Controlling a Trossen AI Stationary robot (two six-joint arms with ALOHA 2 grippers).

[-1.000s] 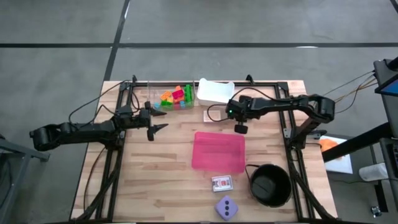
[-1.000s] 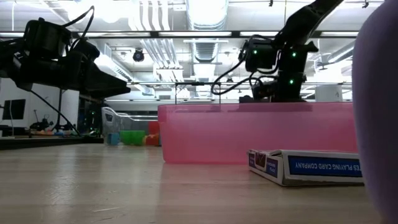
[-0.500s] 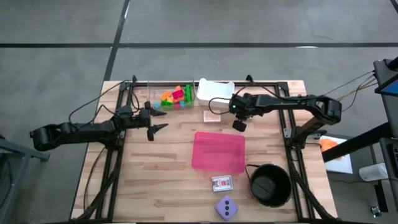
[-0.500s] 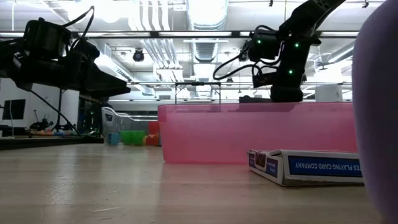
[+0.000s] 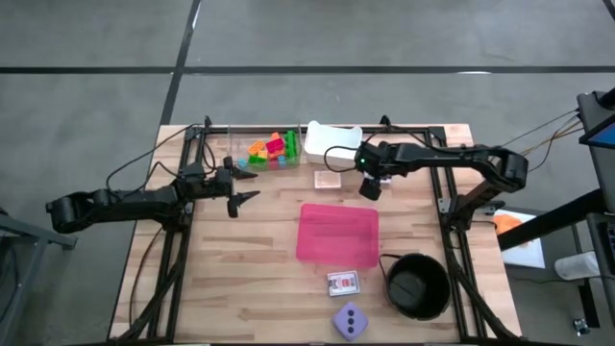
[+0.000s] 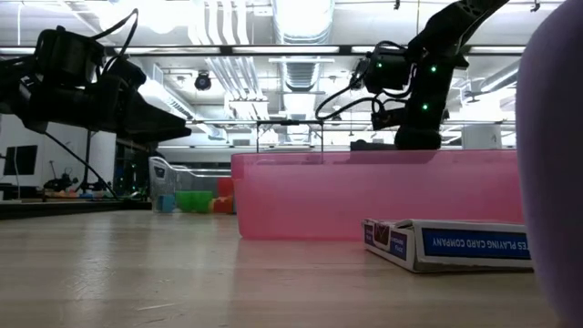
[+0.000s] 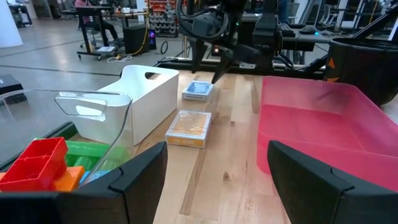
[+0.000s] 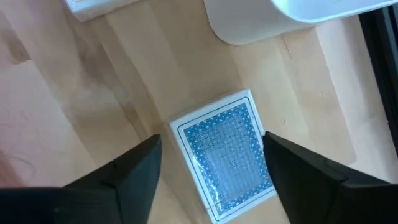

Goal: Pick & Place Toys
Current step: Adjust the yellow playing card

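Several small bricks in green, orange, red and pink (image 5: 272, 149) lie in a clear container at the table's far side, and they also show in the left wrist view (image 7: 43, 165). The lilac die (image 5: 351, 320) rests on the table at the near edge. My left gripper (image 5: 242, 197) hangs open over the table's left part, near that container, holding nothing. My right gripper (image 8: 211, 146) is open and points down. Its fingers stand on either side of a blue card deck (image 8: 227, 152), which lies flat on the wood, and they do not touch it.
A white bin (image 5: 332, 141) stands by the brick container, with an orange card box (image 5: 329, 179) just in front of it. A pink tray (image 5: 336, 234) sits mid-table. Another card box (image 5: 343, 283) and a black bowl (image 5: 418, 285) are near the front edge.
My right gripper has shifted a little toward the table's far edge and risen slightly, and its wrist has turned. The left arm has kept still.
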